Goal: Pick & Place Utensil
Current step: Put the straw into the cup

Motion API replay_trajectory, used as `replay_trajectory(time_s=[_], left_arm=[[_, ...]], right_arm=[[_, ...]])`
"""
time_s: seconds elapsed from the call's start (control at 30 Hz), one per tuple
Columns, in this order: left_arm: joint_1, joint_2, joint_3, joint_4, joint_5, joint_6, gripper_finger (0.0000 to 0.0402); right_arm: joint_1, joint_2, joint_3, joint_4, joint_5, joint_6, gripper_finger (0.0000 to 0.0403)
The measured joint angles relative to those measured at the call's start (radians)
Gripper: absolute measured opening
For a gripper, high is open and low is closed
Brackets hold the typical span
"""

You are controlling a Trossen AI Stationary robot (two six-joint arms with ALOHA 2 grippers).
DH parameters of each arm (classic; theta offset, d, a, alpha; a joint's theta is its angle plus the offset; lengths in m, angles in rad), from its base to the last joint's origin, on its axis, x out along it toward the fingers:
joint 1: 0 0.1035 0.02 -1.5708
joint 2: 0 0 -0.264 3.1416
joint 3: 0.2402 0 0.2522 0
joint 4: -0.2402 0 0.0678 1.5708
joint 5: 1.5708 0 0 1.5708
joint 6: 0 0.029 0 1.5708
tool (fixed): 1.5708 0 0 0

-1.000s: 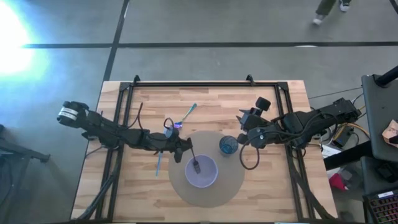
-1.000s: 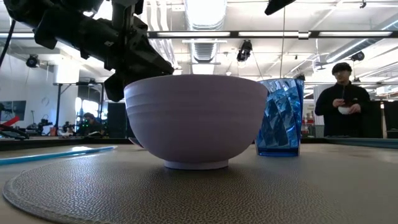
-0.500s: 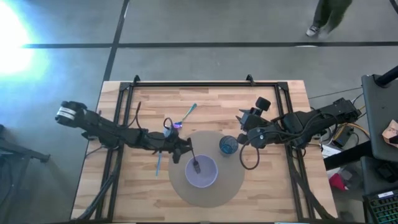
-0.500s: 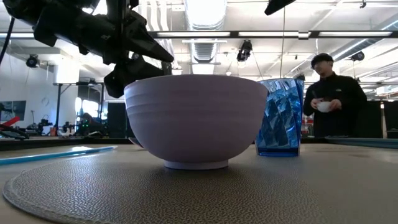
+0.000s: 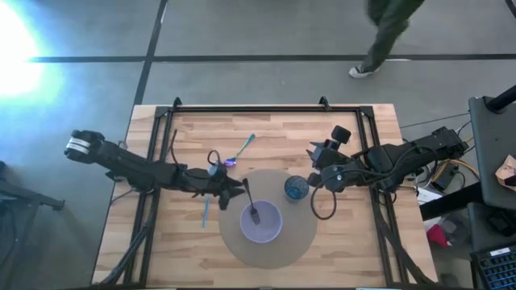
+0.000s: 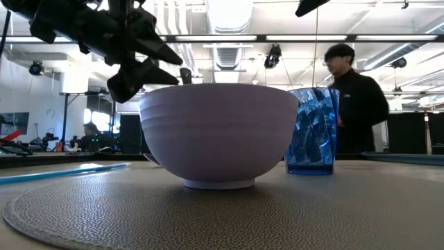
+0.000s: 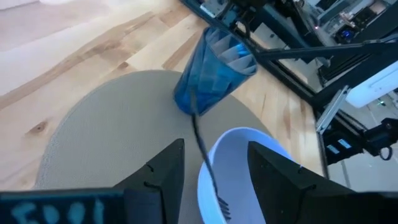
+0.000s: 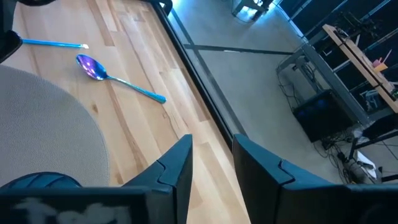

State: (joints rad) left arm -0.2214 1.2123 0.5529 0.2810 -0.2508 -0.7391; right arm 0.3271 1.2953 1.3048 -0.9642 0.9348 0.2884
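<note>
A dark fork (image 5: pixel 250 203) stands tilted in the lavender bowl (image 5: pixel 261 222). Its tines are down inside and its handle (image 6: pixel 185 74) leans on the rim. The left wrist view shows the fork (image 7: pixel 202 149) and bowl (image 7: pixel 249 171) between my own fingers. My left gripper (image 5: pixel 235 187) (image 6: pixel 173 67) (image 7: pixel 216 147) is open, just left of the bowl, clear of the handle. My right gripper (image 5: pixel 314 162) (image 8: pixel 212 140) is open and waits above the table beside the blue cup (image 5: pixel 296 188).
The bowl and blue cup (image 6: pixel 311 130) stand on a round grey mat (image 5: pixel 298 242). An iridescent spoon with a blue handle (image 5: pixel 241 151) (image 8: pixel 118 78) lies behind the mat. A blue utensil (image 5: pixel 205 213) lies left of it. A person (image 6: pixel 354 97) walks beyond the table.
My left gripper has drawn back from the bowl toward the table's left edge and risen a little, leaving the fork's handle standing free against the rim. The fork and bowl have stayed in place. The person behind the table has walked to the left.
</note>
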Motion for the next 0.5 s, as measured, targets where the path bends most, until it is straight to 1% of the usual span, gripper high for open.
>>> replay_trajectory(time_s=[0.23, 0.37, 0.5], left_arm=[[0.002, -0.114, 0.0, -0.095, -0.001, 0.011, 0.0166], [0.004, -0.178, 0.0, -0.14, -0.001, 0.054, 0.0166], [0.005, -0.242, 0.0, -0.234, -0.001, 0.062, 0.0166]], right_arm=[[0.0, 0.0, 0.0, 0.0, 0.0, 0.0, 0.012], [0.0, 0.0, 0.0, 0.0, 0.0, 0.004, 0.0128], [0.0, 0.0, 0.0, 0.0, 0.0, 0.005, 0.0139]])
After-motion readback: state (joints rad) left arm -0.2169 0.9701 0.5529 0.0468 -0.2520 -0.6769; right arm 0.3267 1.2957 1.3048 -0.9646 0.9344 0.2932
